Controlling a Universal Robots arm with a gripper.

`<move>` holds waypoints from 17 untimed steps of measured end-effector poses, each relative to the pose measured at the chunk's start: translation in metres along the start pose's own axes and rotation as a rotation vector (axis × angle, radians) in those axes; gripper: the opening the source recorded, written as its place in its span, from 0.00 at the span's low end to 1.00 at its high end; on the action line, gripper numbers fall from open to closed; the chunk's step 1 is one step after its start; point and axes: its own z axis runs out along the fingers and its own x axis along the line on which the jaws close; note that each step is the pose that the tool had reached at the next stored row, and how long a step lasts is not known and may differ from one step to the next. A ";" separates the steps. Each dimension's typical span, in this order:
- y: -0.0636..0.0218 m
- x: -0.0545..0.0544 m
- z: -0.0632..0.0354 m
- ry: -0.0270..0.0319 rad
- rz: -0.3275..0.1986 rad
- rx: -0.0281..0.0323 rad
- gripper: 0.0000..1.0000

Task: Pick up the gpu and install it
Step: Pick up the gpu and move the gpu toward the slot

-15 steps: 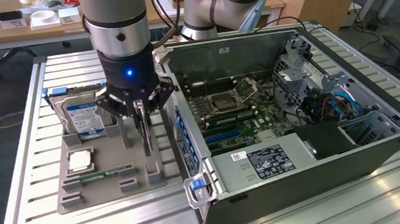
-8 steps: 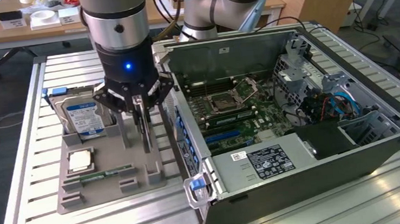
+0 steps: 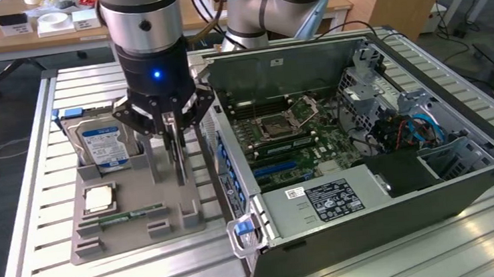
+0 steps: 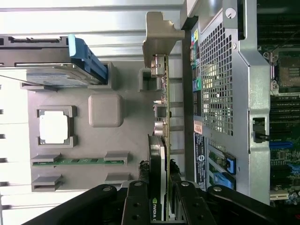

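Note:
The gpu [image 3: 178,161] is a thin green card with a black cooler, seen edge-on and standing upright over the grey parts tray [image 3: 130,236], on the side nearest the open computer case [image 3: 465,180]. My gripper [image 3: 171,126] comes down from above and is shut on the card's upper edge. In the wrist view the gpu [image 4: 161,140] runs out from between my black fingers [image 4: 136,201], its metal bracket [image 4: 161,28] at the far end. My gripper [image 4: 160,199] clamps it from both sides. I cannot tell whether the card is clear of the tray's holders.
On the tray lie a hard drive [image 3: 103,146] with a blue-white label, a square processor [image 3: 100,198] and a narrow green memory stick [image 3: 133,214]. The case lies open with its motherboard [image 3: 291,134] exposed and a power supply [image 3: 324,199] near the front. The case wall [image 4: 220,93] stands close beside the card.

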 end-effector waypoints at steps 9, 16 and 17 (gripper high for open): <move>0.0003 0.000 -0.0096 0.0001 0.000 0.0001 0.27; 0.0005 -0.001 -0.0159 0.0001 0.000 0.0001 0.27; 0.0005 -0.001 -0.0170 0.0001 0.000 0.0001 0.27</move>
